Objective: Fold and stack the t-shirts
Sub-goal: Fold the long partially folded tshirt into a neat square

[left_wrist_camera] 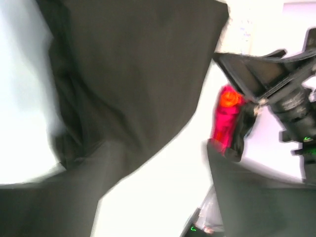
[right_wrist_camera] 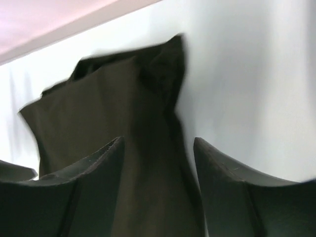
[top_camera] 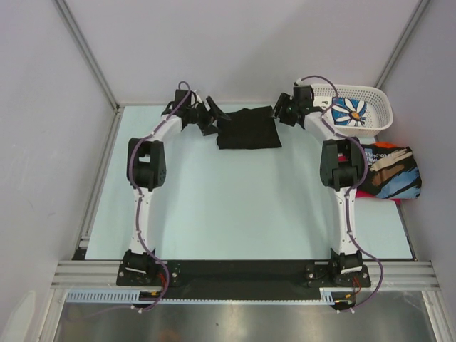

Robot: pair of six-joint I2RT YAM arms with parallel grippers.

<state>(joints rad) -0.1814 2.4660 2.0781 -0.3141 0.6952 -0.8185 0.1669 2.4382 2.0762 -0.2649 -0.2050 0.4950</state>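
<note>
Plain black cloth t-shirt (top_camera: 248, 128): folded into a flat rectangle, middle of the far edge of the pale tabletop (top_camera: 235, 206). White daisy-print t-shirt (top_camera: 349, 112): bundled in white lattice basket (top_camera: 379, 95), far right corner. Black brush-stroke-print t-shirt (top_camera: 392, 171): folded, right edge, atop a mostly covered red t-shirt (top_camera: 364, 193).

Table: a pale mint-green table top (top_camera: 235, 206) is filling the middle of the frame.
Walls: a plain light grey back wall (top_camera: 242, 43), left wall (top_camera: 43, 178) and right wall (top_camera: 434, 107) are closing it in.
Posts: a left post (top_camera: 85, 53) and a right post (top_camera: 402, 43) of aluminium are running slantwise down from the upper corners.
Rail: an aluminium rail (top_camera: 85, 274) is crossing the lower part.
Sheet: a brushed metal sheet (top_camera: 235, 320) is lying along the bottom edge, reflecting dimly.
Light: soft, even light is falling from above.
</note>
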